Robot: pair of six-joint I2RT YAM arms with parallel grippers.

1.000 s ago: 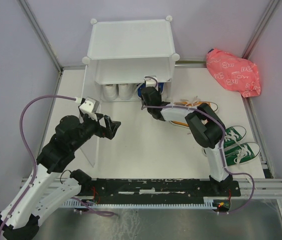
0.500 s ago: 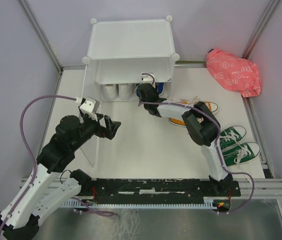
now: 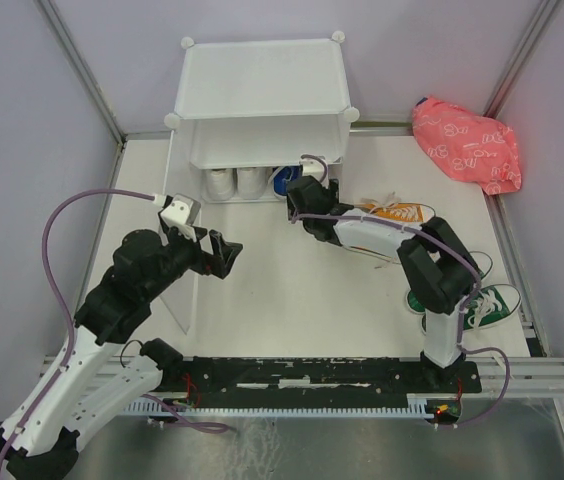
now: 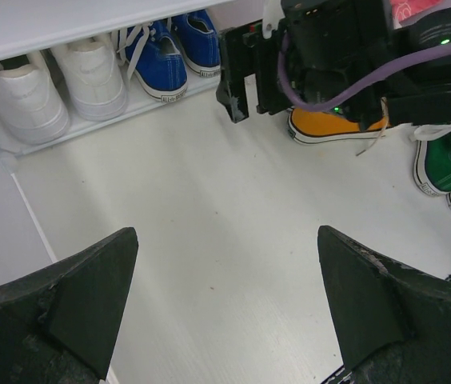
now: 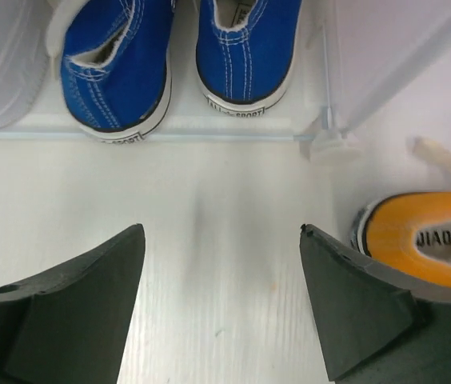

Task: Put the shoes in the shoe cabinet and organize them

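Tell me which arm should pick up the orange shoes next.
Right. The right gripper is open and empty beside the orange shoes, just outside the shoe cabinet. The left gripper, also open, is farther from them.

**Light and picture quality**

Bright, even, diffuse light from above; I see only faint soft shadows on the white surface (image 3: 292,290). The shoe cabinet (image 3: 262,85) top reads almost blown white. Top view sharp. In the wrist views the left claw (image 4: 225,234) and right claw (image 5: 221,232) sit dark and slightly soft at the bottom edge; the blue shoes (image 5: 117,72) read crisp.
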